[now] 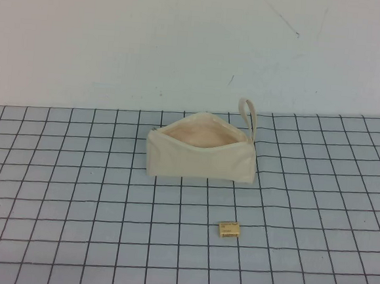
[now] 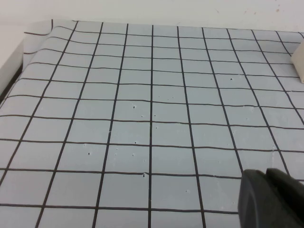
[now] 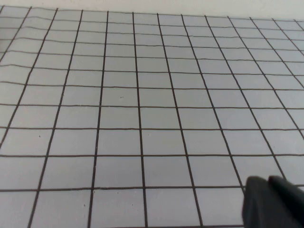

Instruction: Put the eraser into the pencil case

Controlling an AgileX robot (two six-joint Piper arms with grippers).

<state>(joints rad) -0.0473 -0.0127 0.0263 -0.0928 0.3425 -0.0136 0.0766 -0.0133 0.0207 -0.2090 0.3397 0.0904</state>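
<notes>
The pencil case (image 1: 200,157) is a cream-beige pouch standing on the gridded mat past the table's middle, zip top gaping open, with a loop strap (image 1: 248,114) at its right end. Its corner shows in the left wrist view (image 2: 299,61). The eraser (image 1: 228,229) is a tiny tan-yellow block lying on the mat in front of the pouch, slightly right. Neither arm shows in the high view. My left gripper (image 2: 266,175) hovers over bare mat left of the pouch, fingers together and empty. My right gripper (image 3: 267,181) is over bare mat, fingers together and empty.
A blue-grey mat with a black grid (image 1: 74,192) covers the table. A pale wall (image 1: 185,36) rises behind it. The mat's left edge and a raised rim (image 2: 14,61) show in the left wrist view.
</notes>
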